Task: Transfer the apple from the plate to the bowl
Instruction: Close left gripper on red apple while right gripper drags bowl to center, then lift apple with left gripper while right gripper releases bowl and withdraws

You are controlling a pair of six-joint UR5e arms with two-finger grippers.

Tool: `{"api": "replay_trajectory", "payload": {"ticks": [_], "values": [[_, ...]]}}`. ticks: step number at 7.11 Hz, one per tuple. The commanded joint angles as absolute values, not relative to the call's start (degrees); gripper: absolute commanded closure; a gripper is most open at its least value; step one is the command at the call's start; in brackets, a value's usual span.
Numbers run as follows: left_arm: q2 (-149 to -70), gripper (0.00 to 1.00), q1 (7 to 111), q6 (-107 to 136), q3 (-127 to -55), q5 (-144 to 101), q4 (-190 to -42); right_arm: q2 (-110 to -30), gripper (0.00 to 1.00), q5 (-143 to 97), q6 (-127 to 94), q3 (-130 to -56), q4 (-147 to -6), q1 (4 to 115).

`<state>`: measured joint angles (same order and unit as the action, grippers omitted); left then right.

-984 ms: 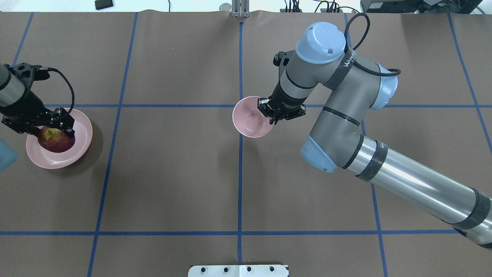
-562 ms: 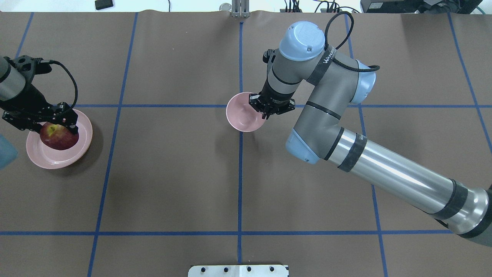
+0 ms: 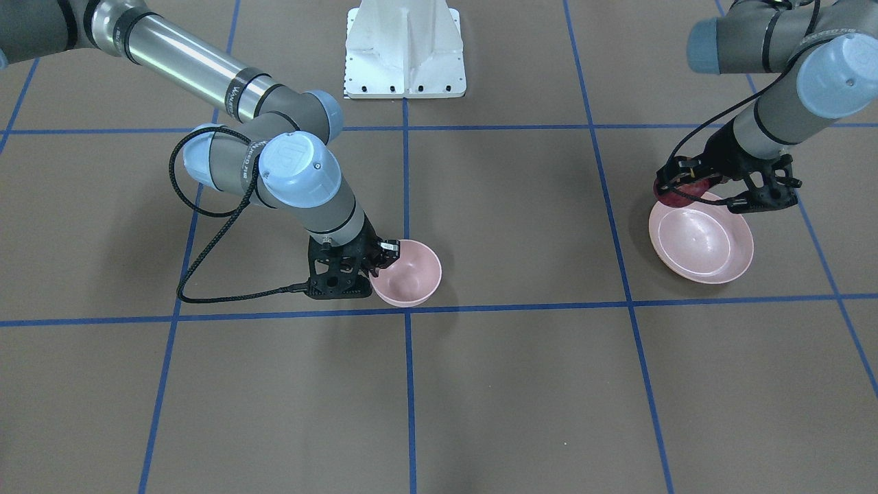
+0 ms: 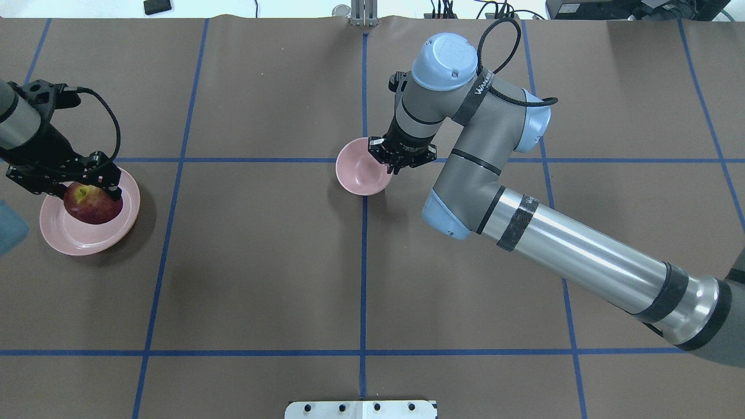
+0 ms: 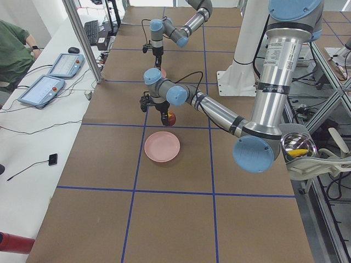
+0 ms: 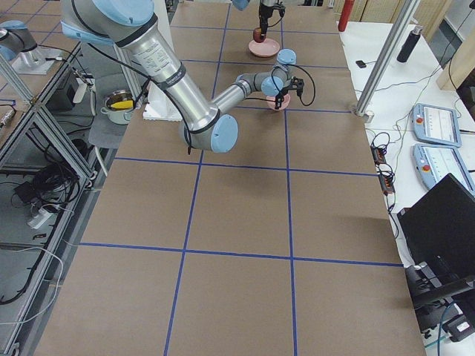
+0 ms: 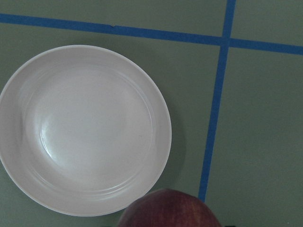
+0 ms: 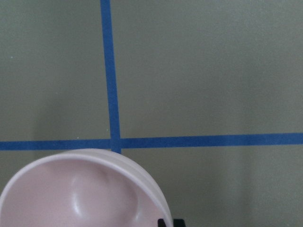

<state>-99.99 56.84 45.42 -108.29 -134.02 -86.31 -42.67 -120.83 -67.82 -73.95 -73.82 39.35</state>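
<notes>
My left gripper (image 4: 87,192) is shut on the dark red apple (image 4: 93,205) and holds it just above the pale pink plate (image 4: 70,235) at the table's left. In the left wrist view the plate (image 7: 80,127) lies empty below, with the apple (image 7: 168,210) at the bottom edge. My right gripper (image 4: 389,166) is shut on the right rim of the small pink bowl (image 4: 355,171) near the table's middle, by the centre tape line. The bowl (image 3: 408,274) is empty. I cannot tell whether it touches the table.
Blue tape lines form a grid on the brown table. The white robot base (image 3: 405,48) sits at the near middle edge. A blue object (image 4: 9,230) shows at the left edge beside the plate. The right arm's long forearm (image 4: 582,262) spans the right half.
My right gripper has carried the bowl to the left and slightly farther away. My left gripper has raised the apple off the plate and shifted it a little.
</notes>
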Motion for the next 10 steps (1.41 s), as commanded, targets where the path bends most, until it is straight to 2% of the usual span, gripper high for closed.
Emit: {"api": "replay_trajectory", "payload": {"ticks": [1,3,6,10], "values": [[-101.16,1.0,56.69,48.06,-108.37,-133.95,-86.31,-42.54,0.01,-120.76,-68.29,-73.74,-72.52,39.2],[-106.22,1.0,56.43,50.34,-107.85,-133.95,-83.96,-42.01,0.0,-121.28,-68.73,-74.18,-72.6,40.33],[-122.04,1.0,49.95,65.07,-104.52,-133.86,-78.22,-43.32,0.0,-131.61,-66.55,-74.44,-77.67,48.12],[-143.92,1.0,46.32,73.12,-85.04,-133.68,-79.27,-56.3,0.0,-132.19,-47.62,-80.14,-82.61,57.45]]}}
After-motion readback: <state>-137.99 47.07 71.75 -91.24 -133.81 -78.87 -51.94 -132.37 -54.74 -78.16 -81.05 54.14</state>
